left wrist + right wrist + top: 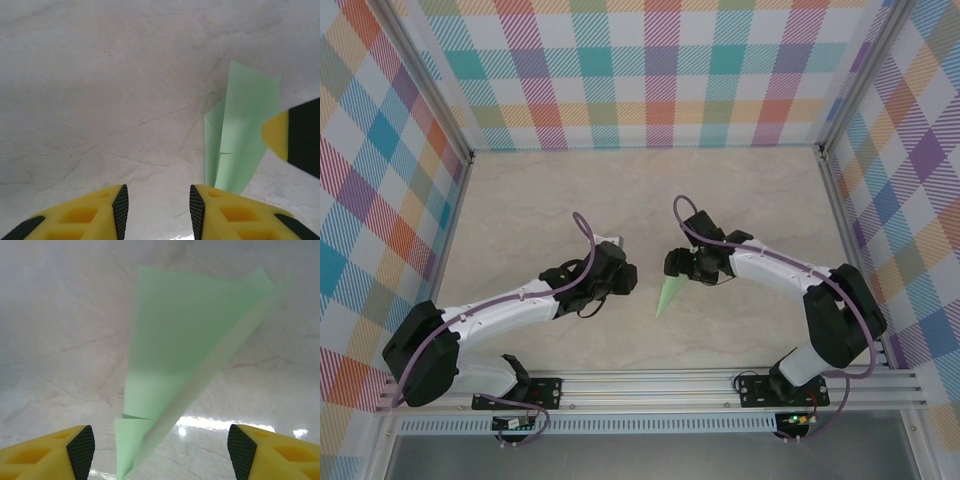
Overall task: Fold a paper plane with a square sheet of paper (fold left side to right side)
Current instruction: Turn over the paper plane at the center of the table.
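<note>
1. The paper plane (669, 294) lies flat on the table (540, 200), between the two grippers
2. Seen from the top camera, its long axis runs on a diagonal: the pointed nose aims at the near edge and slightly left, and the wide tail sits by the right gripper (676, 266)
3. Left gripper (158, 206): fingers set narrowly apart, nothing between them, the plane (240, 140) just to its right
4. Right gripper (161, 452): fingers spread wide, the plane (185, 340) lying free between them, touching neither pad
</note>
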You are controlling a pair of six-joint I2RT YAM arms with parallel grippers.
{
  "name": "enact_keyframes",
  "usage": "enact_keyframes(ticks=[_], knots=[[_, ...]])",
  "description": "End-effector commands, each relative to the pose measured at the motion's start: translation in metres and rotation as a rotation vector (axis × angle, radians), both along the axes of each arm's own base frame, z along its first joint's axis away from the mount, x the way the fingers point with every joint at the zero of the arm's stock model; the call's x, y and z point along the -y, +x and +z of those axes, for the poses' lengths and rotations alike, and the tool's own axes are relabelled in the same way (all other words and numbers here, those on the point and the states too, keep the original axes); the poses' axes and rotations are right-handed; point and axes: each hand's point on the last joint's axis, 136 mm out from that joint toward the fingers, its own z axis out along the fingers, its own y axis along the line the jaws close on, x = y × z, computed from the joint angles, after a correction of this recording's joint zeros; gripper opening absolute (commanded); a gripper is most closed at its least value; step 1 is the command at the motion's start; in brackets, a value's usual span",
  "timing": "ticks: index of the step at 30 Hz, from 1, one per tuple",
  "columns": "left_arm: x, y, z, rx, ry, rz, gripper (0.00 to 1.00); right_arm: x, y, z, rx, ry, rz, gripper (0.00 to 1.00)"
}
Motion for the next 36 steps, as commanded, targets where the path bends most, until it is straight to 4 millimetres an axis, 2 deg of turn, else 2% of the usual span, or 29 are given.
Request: enact_keyframes(ticks=[1,4,7,9,12,14,16,19,23,25,27,30,32,36], knots=[[-0.009,0.009,0.014,0.046,0.020,0.043,0.40,-0.001,0.000,-0.012,-0.039,-0.018,-0.050,0.60],[-0.014,0.009,0.014,0.050,0.029,0.062,0.40,-0.007,-0.003,-0.011,-0.048,0.001,-0.039,0.39],[-0.022,0.010,0.020,0.077,0.032,0.087,0.41,-0.026,-0.003,0.006,-0.009,0.102,0.023,0.15],[-0.026,0.010,0.025,0.097,0.036,0.102,0.41,-0.045,-0.004,0.027,0.035,0.196,0.104,0.08],[-0.034,0.012,0.035,0.129,0.040,0.129,0.42,-0.072,-0.012,0.068,0.103,0.369,0.239,0.05],[-0.038,0.013,0.042,0.156,0.038,0.149,0.43,-0.077,-0.018,0.084,0.136,0.431,0.287,0.04],[-0.048,0.010,0.041,0.154,0.069,0.161,0.44,-0.076,-0.024,0.086,0.146,0.457,0.315,0.05],[-0.053,0.009,0.046,0.174,0.067,0.176,0.46,-0.070,-0.030,0.063,0.092,0.485,0.310,0.05],[-0.058,0.007,0.049,0.182,0.075,0.185,0.48,-0.046,-0.030,0.010,0.003,0.414,0.244,0.08],[-0.060,0.007,0.050,0.186,0.078,0.189,0.49,-0.032,-0.029,-0.007,-0.024,0.375,0.219,0.13],[-0.060,0.007,0.052,0.189,0.079,0.189,0.49,-0.021,-0.027,-0.015,-0.026,0.299,0.219,0.23],[-0.061,0.008,0.058,0.200,0.085,0.184,0.51,-0.006,-0.026,-0.007,-0.014,0.198,0.224,0.33],[-0.061,0.008,0.062,0.214,0.082,0.178,0.52,0.011,-0.025,0.005,-0.001,0.102,0.208,0.41],[-0.055,0.006,0.069,0.253,0.052,0.118,0.62,0.033,-0.035,0.028,0.011,-0.043,0.192,0.49]])
